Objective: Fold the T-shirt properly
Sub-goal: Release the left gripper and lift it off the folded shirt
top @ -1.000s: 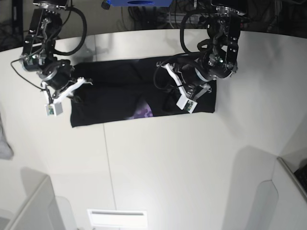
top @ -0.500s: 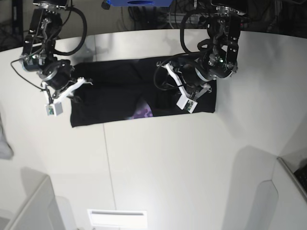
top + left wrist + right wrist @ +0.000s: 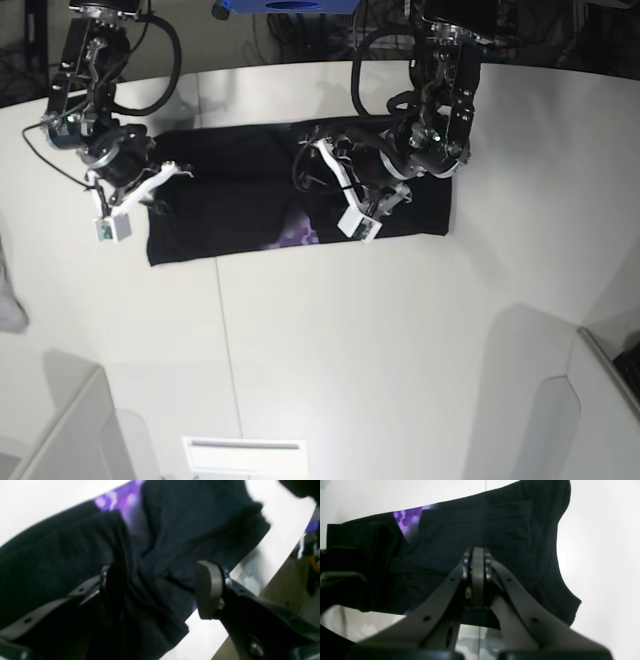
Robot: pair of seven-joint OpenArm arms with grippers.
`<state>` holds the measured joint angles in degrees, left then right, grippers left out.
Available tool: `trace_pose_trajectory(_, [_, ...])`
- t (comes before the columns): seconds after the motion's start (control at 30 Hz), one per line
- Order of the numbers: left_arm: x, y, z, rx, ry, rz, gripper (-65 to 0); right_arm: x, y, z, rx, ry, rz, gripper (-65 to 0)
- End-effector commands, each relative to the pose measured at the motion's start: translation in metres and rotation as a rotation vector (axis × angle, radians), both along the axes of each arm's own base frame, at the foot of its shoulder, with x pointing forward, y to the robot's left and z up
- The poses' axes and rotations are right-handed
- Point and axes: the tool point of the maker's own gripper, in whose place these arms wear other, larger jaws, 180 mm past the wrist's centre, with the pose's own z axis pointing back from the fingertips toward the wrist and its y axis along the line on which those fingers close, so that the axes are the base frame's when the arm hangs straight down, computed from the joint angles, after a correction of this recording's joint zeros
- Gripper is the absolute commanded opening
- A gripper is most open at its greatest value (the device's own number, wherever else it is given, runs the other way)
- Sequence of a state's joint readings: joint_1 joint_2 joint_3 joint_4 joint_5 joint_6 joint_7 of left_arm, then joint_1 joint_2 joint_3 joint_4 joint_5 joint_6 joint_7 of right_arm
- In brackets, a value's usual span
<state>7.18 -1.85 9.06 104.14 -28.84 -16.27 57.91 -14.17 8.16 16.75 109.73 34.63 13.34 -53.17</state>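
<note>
The black T-shirt (image 3: pixel 240 200) lies on the white table (image 3: pixel 400 320) as a long flat strip, with a patch of its purple print (image 3: pixel 297 235) showing at the front edge. My left gripper (image 3: pixel 335 185) is open well above the strip's right half. In the left wrist view (image 3: pixel 160 590) its jaws stand wide apart with rumpled black cloth (image 3: pixel 155 555) between them. My right gripper (image 3: pixel 172 178) is at the strip's left end. In the right wrist view (image 3: pixel 478 562) its fingertips are pressed together over the shirt (image 3: pixel 475 530), with no cloth visible between them.
A small grey cloth scrap (image 3: pixel 8 300) lies at the table's left edge. Cables and a blue object (image 3: pixel 280 6) sit behind the table. White panels stand at the front left (image 3: pixel 70 430) and front right (image 3: pixel 590 400). A white slotted plate (image 3: pixel 245 455) lies at the front.
My left arm has moved left along the shirt, toward its middle. The right arm and the shirt's left end have not moved.
</note>
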Motion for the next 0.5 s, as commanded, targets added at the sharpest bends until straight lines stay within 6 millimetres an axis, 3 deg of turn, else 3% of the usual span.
trace_pose_trajectory(0.0, [0.011,0.001,0.020,-0.032,-0.066,0.020,-24.0,0.007,0.000,0.012,0.004,-0.047,0.003,-65.0])
trace_pose_trajectory(0.23, [0.016,0.006,0.035,-0.035,-0.112,0.032,-26.2,0.007,0.001,0.011,0.006,-0.047,0.006,-65.0])
trace_pose_trajectory(0.27, [0.016,0.006,0.034,-0.031,-0.109,0.032,-31.1,0.007,0.003,0.011,0.012,-0.047,0.004,-65.0])
trace_pose_trajectory(0.37, [0.010,0.008,0.026,-0.021,-0.087,0.033,-59.2,0.007,0.005,0.011,0.024,-0.048,-0.004,-65.0])
trace_pose_trajectory(0.4, [0.009,0.008,0.025,-0.020,-0.081,0.038,-65.0,0.007,0.005,0.011,0.026,-0.048,-0.004,-65.0])
trace_pose_trajectory(0.47, [0.011,0.017,0.021,-0.018,-0.055,0.094,-65.0,0.007,0.006,0.011,0.028,-0.047,-0.003,-65.0])
